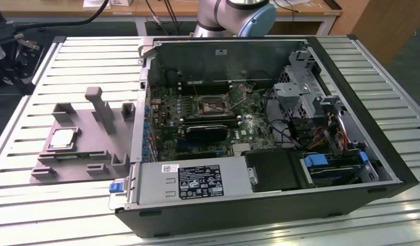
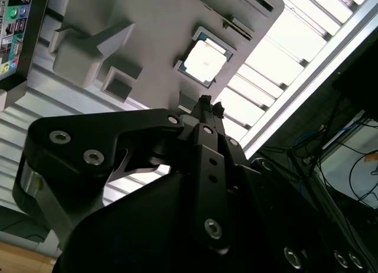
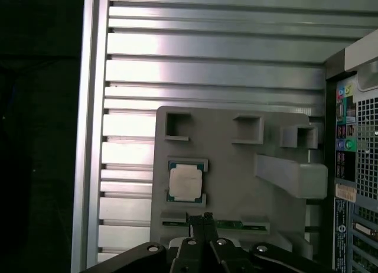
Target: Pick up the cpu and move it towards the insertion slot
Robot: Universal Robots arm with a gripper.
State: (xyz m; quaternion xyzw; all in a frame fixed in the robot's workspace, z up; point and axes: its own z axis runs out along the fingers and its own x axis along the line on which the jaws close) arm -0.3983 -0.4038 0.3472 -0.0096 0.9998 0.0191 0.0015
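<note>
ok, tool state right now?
Tool: closed, holding nothing; the cpu lies in the grey fixture.

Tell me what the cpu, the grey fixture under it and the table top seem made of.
The cpu: likely a metal lid, pale silver with soft glare, on a greenish rim. The fixture: matte grey plastic by its look, no reflections. The table top: probably aluminium slats, bright with streaky highlights.
</note>
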